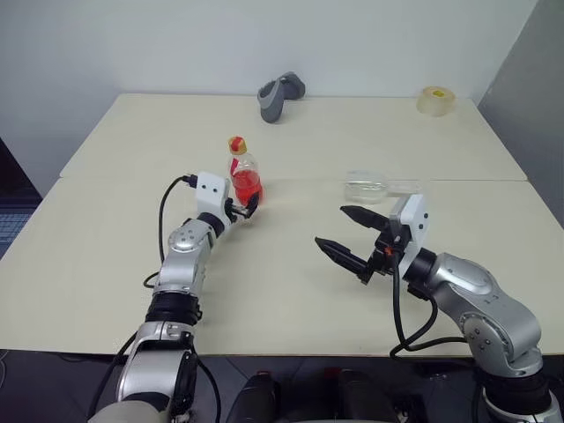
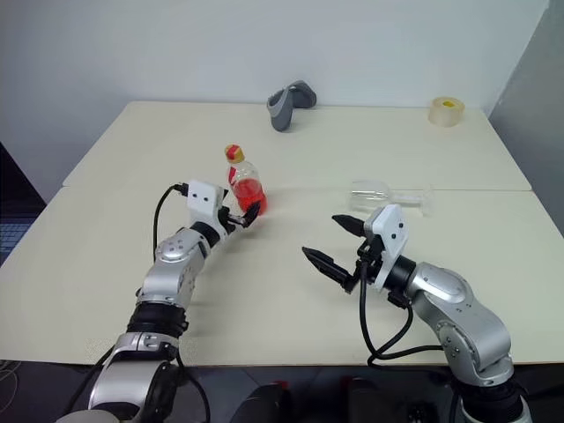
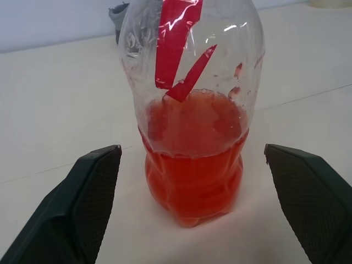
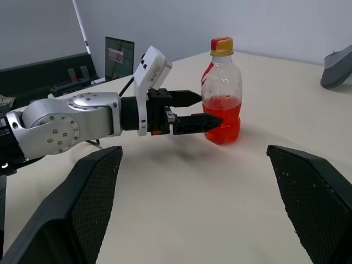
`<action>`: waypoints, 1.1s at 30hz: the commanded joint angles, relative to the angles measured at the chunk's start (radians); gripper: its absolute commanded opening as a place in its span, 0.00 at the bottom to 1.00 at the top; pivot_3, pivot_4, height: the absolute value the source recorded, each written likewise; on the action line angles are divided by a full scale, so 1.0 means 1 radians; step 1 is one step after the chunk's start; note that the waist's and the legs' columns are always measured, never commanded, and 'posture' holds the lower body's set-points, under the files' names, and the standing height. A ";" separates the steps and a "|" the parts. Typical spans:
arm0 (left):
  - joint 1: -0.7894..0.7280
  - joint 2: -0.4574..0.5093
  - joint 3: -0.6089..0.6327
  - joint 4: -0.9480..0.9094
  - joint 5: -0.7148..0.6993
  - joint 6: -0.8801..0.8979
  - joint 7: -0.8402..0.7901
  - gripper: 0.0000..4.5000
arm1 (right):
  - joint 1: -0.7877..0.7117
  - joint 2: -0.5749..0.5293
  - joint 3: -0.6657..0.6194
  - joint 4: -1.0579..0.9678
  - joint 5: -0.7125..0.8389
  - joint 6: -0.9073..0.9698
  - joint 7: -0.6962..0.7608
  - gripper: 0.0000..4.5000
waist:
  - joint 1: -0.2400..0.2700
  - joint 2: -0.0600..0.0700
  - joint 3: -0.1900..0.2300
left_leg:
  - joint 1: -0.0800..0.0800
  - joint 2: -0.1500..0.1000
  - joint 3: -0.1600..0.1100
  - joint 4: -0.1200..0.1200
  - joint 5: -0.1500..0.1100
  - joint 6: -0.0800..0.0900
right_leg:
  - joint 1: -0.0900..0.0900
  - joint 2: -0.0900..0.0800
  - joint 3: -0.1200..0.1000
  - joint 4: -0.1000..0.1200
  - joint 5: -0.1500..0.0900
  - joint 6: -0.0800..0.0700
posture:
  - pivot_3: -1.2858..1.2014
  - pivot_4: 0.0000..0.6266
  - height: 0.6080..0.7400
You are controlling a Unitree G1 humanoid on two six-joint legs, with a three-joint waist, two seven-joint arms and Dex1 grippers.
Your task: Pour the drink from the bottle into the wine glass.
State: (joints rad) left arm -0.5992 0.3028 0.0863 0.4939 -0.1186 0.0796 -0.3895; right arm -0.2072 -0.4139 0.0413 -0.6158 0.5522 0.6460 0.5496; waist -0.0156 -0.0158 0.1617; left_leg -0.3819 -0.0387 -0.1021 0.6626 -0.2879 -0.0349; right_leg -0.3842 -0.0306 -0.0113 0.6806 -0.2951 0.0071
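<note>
The bottle (image 1: 244,179) stands upright on the table, capped in red and yellow and about half full of the red-orange drink (image 3: 193,165). My left gripper (image 1: 246,208) is open at the bottle's lower part, one black finger (image 3: 88,198) on each side with a gap to the plastic. The wine glass (image 1: 377,188) lies on its side to the right of the bottle, bowl toward the bottle and foot pointing right. My right gripper (image 1: 331,226) hangs open and empty in front of the glass, pointing left toward the bottle (image 4: 221,104).
A grey object (image 1: 280,95) lies at the back middle of the table (image 1: 106,264). A roll of tape (image 1: 435,100) sits at the back right. A seam runs across the tabletop just behind the bottle and glass.
</note>
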 commanded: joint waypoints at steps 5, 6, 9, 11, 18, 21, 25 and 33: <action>-0.089 0.006 0.018 0.095 -0.012 -0.062 -0.028 1.00 | -0.020 -0.007 -0.015 -0.044 0.016 0.000 -0.024 1.00 | 0.000 0.000 0.000 | 0.000 0.000 0.000 0.000 0.000 0.000 | 0.000 0.000 0.000 0.000 0.000 0.000 | 0.52 0.24 1.00; -0.107 0.005 0.018 0.119 -0.012 -0.070 -0.032 1.00 | -0.026 -0.008 -0.018 -0.040 0.016 0.001 -0.025 1.00 | 0.001 0.000 0.000 | 0.000 0.000 0.000 0.000 0.000 0.000 | 0.000 0.000 0.000 0.000 0.000 0.000 | 0.52 0.24 1.00; -0.172 0.001 0.020 0.212 -0.007 -0.108 -0.038 1.00 | -0.037 -0.012 -0.028 -0.036 0.023 0.004 -0.028 1.00 | 0.001 -0.001 0.000 | 0.000 0.000 0.000 0.000 0.000 0.000 | 0.000 0.000 -0.001 0.000 0.000 0.000 | 0.52 0.24 1.00; -0.196 0.001 0.022 0.255 -0.006 -0.134 -0.051 1.00 | -0.041 -0.010 -0.028 -0.038 0.025 0.008 -0.034 1.00 | 0.000 -0.001 0.000 | 0.000 0.000 0.000 0.000 0.000 0.000 | 0.000 0.000 -0.001 0.000 0.000 0.000 | 0.52 0.24 1.00; -0.291 -0.003 0.024 0.444 0.008 -0.253 -0.068 1.00 | -0.046 -0.007 -0.026 -0.045 0.032 0.017 -0.052 1.00 | -0.002 -0.001 0.001 | -0.001 0.000 0.000 0.000 0.000 0.000 | -0.001 0.000 0.000 0.000 0.000 0.000 | 0.52 0.24 1.00; -0.319 -0.004 0.024 0.514 0.016 -0.298 -0.056 1.00 | -0.047 -0.009 -0.029 -0.046 0.033 0.016 -0.062 1.00 | -0.002 -0.002 0.001 | -0.001 0.000 0.000 0.001 0.000 0.000 | -0.001 0.000 0.000 0.001 0.000 0.000 | 0.52 0.24 1.00; -0.338 -0.001 0.023 0.572 0.023 -0.344 -0.052 1.00 | -0.050 -0.008 -0.030 -0.044 0.031 0.015 -0.073 1.00 | -0.002 -0.002 0.001 | -0.001 0.000 0.000 0.001 0.000 0.001 | -0.001 0.000 0.000 0.001 0.000 0.000 | 0.52 0.24 1.00; -0.371 0.000 0.056 0.643 0.009 -0.396 -0.050 0.73 | -0.049 -0.009 -0.034 -0.045 0.027 0.011 -0.095 1.00 | -0.002 -0.002 0.001 | -0.001 0.000 0.000 0.001 0.000 0.001 | -0.001 0.000 0.000 0.001 0.000 0.000 | 0.52 0.24 1.00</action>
State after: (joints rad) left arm -0.9335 0.2979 0.1255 1.1444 -0.1026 -0.2883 -0.4443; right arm -0.2433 -0.4200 0.0298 -0.6198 0.5712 0.6665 0.4572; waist -0.0180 -0.0175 0.1627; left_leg -0.3830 -0.0392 -0.1018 0.6634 -0.2875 -0.0343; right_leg -0.3855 -0.0306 -0.0115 0.6816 -0.2950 0.0071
